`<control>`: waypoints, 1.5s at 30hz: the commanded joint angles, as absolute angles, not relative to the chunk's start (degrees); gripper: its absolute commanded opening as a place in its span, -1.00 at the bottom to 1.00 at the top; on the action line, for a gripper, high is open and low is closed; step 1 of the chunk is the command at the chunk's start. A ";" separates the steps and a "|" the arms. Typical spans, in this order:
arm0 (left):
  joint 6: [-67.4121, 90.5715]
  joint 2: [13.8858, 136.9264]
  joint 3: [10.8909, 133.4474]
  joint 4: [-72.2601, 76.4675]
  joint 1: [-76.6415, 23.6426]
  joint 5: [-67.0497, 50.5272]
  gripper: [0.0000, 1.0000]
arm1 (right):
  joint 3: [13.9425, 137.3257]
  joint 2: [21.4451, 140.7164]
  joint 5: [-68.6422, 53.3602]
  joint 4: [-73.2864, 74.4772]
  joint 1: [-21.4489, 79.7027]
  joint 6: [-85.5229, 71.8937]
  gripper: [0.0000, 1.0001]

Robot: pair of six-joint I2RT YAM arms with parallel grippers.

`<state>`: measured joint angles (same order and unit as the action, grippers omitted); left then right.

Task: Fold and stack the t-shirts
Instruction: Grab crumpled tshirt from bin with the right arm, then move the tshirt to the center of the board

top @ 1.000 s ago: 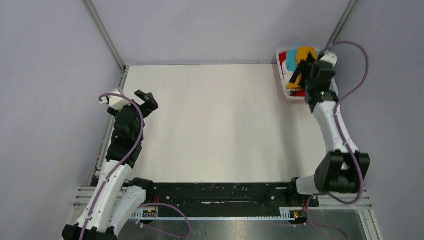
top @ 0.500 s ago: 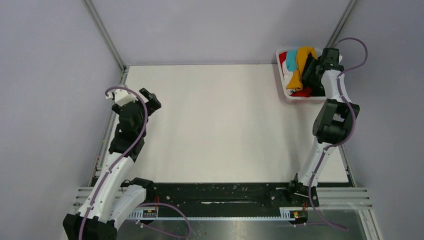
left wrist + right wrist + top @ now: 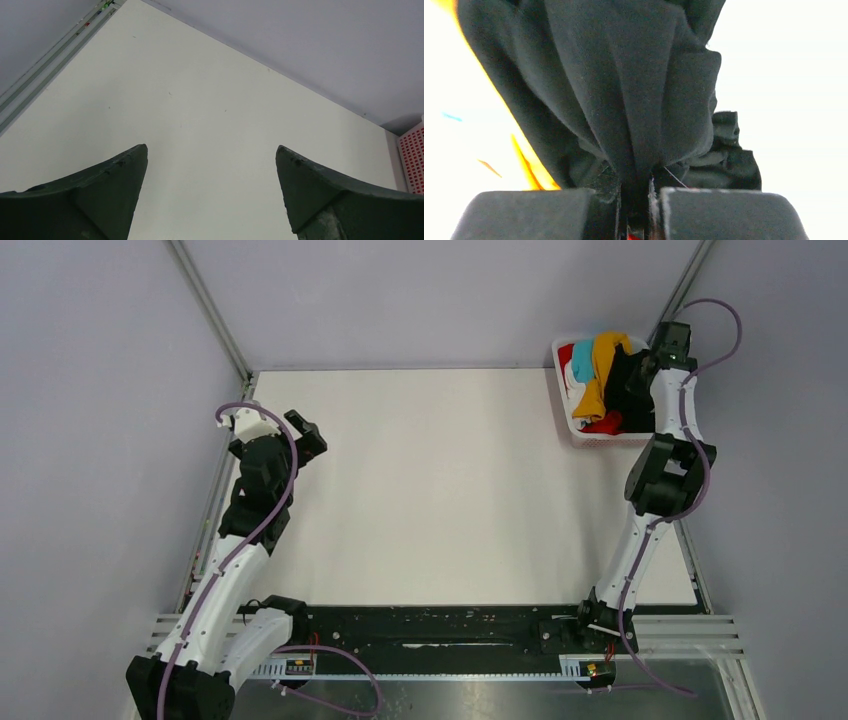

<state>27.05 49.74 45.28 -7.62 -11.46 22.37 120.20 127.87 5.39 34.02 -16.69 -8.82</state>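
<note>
Several bunched t-shirts fill the white basket (image 3: 566, 412) at the table's back right: mustard-orange (image 3: 602, 362), teal (image 3: 581, 356), red (image 3: 604, 425) and black (image 3: 629, 390). My right gripper (image 3: 636, 186) reaches down into the basket and is shut on a gathered fold of the black t-shirt (image 3: 634, 90), which bunches up out of the jaws. A strip of the mustard-orange shirt (image 3: 530, 169) shows beside it. My left gripper (image 3: 303, 437) hovers over the table's left side, open, with only bare tabletop between its fingers (image 3: 120, 175).
The white tabletop (image 3: 440, 480) spreads between both arms. Metal frame rails run along the left edge (image 3: 215, 490) and the back corners. The right arm's elbow (image 3: 668, 472) stands just in front of the basket. A black rail (image 3: 440, 628) crosses the near edge.
The right arm has reached down into the basket's right side, and its jaws have gone from open to shut on the black t-shirt. The left arm has edged slightly forward.
</note>
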 commanded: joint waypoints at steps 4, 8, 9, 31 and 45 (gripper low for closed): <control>26.47 48.15 47.00 -4.01 -11.53 20.41 0.98 | 130.93 116.36 5.89 30.19 -16.96 -3.93 -1.00; 26.28 46.83 46.42 -1.84 -11.52 20.57 0.98 | 134.59 110.78 2.97 27.90 -16.89 -4.10 -1.00; 26.28 46.61 46.47 -1.46 -11.52 20.82 0.98 | 136.00 109.60 1.92 27.69 -16.88 -4.40 -1.00; 29.91 42.87 47.46 -6.31 -11.51 23.16 0.98 | 142.50 101.20 -47.75 14.80 16.38 -17.92 -1.00; 40.12 40.32 43.52 -23.60 -11.51 30.52 0.98 | 77.60 93.01 -23.73 9.51 1.43 -18.55 0.72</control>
